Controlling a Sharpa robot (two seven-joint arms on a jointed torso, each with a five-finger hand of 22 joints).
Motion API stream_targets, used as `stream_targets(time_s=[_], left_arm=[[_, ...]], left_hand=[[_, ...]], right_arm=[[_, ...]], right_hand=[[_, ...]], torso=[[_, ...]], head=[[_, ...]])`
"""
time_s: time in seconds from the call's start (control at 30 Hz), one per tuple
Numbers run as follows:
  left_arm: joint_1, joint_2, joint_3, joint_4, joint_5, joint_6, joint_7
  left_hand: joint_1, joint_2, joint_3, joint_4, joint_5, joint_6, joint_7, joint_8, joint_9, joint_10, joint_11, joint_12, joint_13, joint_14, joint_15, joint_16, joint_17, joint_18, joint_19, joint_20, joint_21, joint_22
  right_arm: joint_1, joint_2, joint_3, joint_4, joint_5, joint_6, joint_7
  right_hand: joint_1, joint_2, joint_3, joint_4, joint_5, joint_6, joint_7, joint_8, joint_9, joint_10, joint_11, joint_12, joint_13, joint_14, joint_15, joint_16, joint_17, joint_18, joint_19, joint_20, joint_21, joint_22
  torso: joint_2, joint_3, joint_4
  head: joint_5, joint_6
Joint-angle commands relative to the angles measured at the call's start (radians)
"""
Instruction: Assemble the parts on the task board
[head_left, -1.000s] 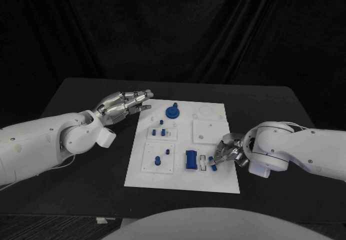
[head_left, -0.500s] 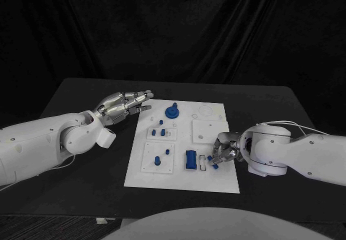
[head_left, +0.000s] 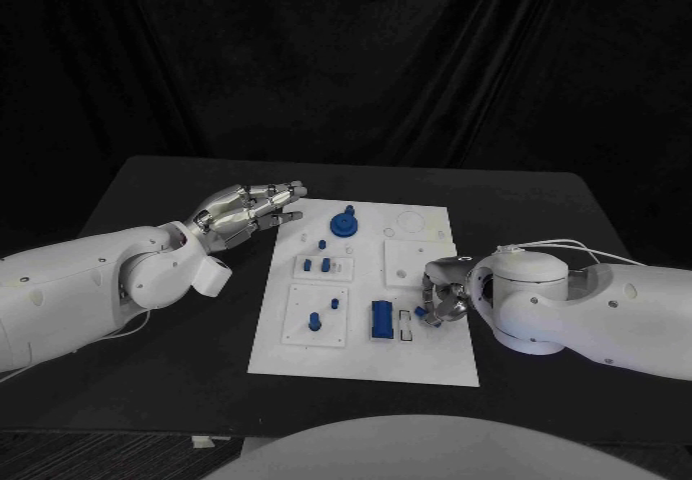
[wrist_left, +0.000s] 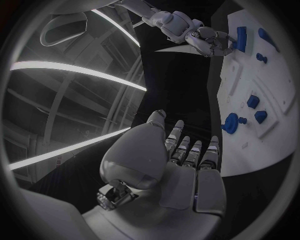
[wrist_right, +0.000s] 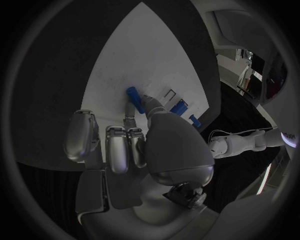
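We count 1 white task board (head_left: 361, 350) in the middle of the black table (head_left: 173, 190), and about 9 small blue parts on it, though a few near the right hand are too small to separate surely. Among them, 1 round knobbed part (head_left: 345, 223) stands at the board's far end, 2 small pegs (head_left: 319, 265) sit in a square recess, and 1 long blue block (head_left: 381, 318) lies toward the near end. Our right hand (head_left: 441, 300) rests over the board's right side, fingertips pinching a small blue part (wrist_right: 135, 99) above the board. Our left hand (head_left: 248, 209) hovers just beside the board's far left corner, fingers extended, holding nothing.
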Motion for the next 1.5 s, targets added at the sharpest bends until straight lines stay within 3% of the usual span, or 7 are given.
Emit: stream_targets(time_s=[0.03, 0.23, 0.33, 0.57, 0.8, 1.07, 1.5], left_arm=[[-0.001, 0.001, 0.001, 0.002, 0.007, 0.014, 0.008], [-0.001, 0.001, 0.001, 0.002, 0.007, 0.015, 0.006], [-0.001, 0.001, 0.001, 0.002, 0.007, 0.016, 0.005], [-0.001, 0.002, 0.001, 0.002, 0.007, 0.017, 0.003], [-0.001, 0.002, 0.001, 0.002, 0.007, 0.018, 0.002], [-0.001, -0.001, 0.001, 0.003, 0.007, 0.018, 0.001], [-0.002, 0.000, 0.001, 0.002, 0.007, 0.019, 0.000]], left_hand=[[0.002, 0.011, 0.008, -0.001, 0.004, 0.004, 0.002, 0.005, 0.001, 0.001, 0.007, 0.006, 0.001, -0.001, 0.009, 0.007, 0.001, -0.005, 0.007, -0.001, 0.002, 0.001], [0.002, 0.011, 0.008, -0.001, 0.004, 0.004, 0.002, 0.005, 0.001, 0.001, 0.007, 0.006, 0.001, -0.001, 0.009, 0.007, 0.001, -0.005, 0.007, -0.001, 0.002, 0.001], [0.002, 0.011, 0.008, -0.001, 0.004, 0.003, 0.002, 0.005, 0.001, 0.002, 0.007, 0.007, 0.002, 0.000, 0.010, 0.007, 0.001, -0.005, 0.007, -0.001, 0.003, 0.002], [0.002, 0.012, 0.009, -0.001, 0.005, 0.003, 0.003, 0.005, 0.001, 0.004, 0.008, 0.012, 0.002, 0.000, 0.010, 0.008, 0.001, -0.005, 0.008, -0.001, 0.003, 0.002], [0.003, 0.012, 0.009, -0.001, 0.005, 0.003, 0.003, 0.005, 0.001, 0.005, 0.010, 0.014, 0.003, 0.001, 0.010, 0.008, 0.001, -0.005, 0.008, -0.001, 0.003, 0.002], [0.003, 0.013, 0.011, -0.002, 0.005, 0.004, 0.005, 0.006, 0.001, 0.010, 0.013, 0.023, 0.004, 0.001, 0.009, 0.009, 0.001, -0.005, 0.010, -0.001, 0.003, 0.003], [0.004, 0.013, 0.012, -0.002, 0.005, 0.005, 0.008, 0.007, 0.001, 0.017, 0.016, 0.035, 0.006, 0.002, 0.008, 0.009, 0.001, -0.005, 0.010, -0.001, 0.004, 0.002]], right_arm=[[-0.011, 0.000, -0.006, -0.007, -0.072, 0.066, -0.074], [-0.018, 0.001, -0.006, -0.009, -0.077, 0.066, -0.074], [-0.023, -0.001, -0.006, -0.009, -0.077, 0.052, -0.072], [-0.029, 0.000, -0.006, -0.014, -0.078, 0.036, -0.069], [-0.037, 0.000, -0.006, -0.018, -0.078, 0.017, -0.064], [-0.040, -0.020, -0.006, -0.005, -0.031, -0.043, -0.052], [0.026, -0.068, -0.006, 0.002, 0.546, -0.168, -0.050]], right_hand=[[0.024, 0.008, 0.027, -0.018, 0.013, 0.016, -0.001, 0.001, -0.182, 0.108, 0.000, -0.002, 0.263, 0.090, 0.001, -0.004, 0.204, 0.019, 0.001, 0.000, -0.004, 0.166], [0.008, -0.024, 0.147, -0.069, 0.051, 0.075, 0.003, -0.050, -0.245, 0.108, 0.003, -0.002, 0.263, 0.089, 0.004, -0.004, 0.203, 0.019, 0.000, 0.000, -0.005, 0.166], [-0.037, -0.052, 0.240, -0.101, 0.069, 0.123, 0.005, -0.116, -0.306, 0.108, 0.006, -0.002, 0.263, 0.088, 0.005, -0.007, 0.197, 0.018, 0.003, 0.002, 0.001, 0.168], [-0.086, -0.070, 0.293, -0.123, -0.008, 0.148, 0.011, -0.189, -0.373, 0.108, 0.011, -0.002, 0.263, 0.088, 0.010, -0.007, 0.195, 0.017, 0.005, 0.007, 0.005, 0.169], [-0.090, -0.069, 0.301, -0.130, -0.016, 0.171, 0.008, -0.196, -0.386, 0.108, 0.010, -0.002, 0.263, 0.088, 0.009, -0.008, 0.195, 0.016, 0.006, 0.007, 0.008, 0.169], [-0.119, -0.068, 0.324, -0.134, 0.105, 0.219, 0.002, -0.214, -0.414, 0.108, 0.004, -0.002, 0.263, 0.088, 0.004, -0.008, 0.194, 0.015, 0.009, 0.003, 0.017, 0.172], [-0.151, -0.064, 0.319, -0.121, 0.088, 0.248, -0.007, -0.218, -0.424, 0.108, -0.006, -0.002, 0.263, 0.088, -0.003, -0.009, 0.191, 0.012, 0.016, -0.002, 0.034, 0.176]], torso=[[0.000, -0.0004, 0.0004], [0.000, -0.0006, 0.0005], [0.000, -0.0005, 0.0002], [0.000, -0.0003, -0.0005], [0.000, 0.0006, -0.0004], [0.001, 0.0001, 0.0001], [-0.001, 0.0006, -0.0008]], head=[[0.000, 0.000], [0.001, 0.000], [0.001, 0.000], [0.001, 0.000], [0.005, 0.000], [0.006, 0.000], [0.008, 0.000]])
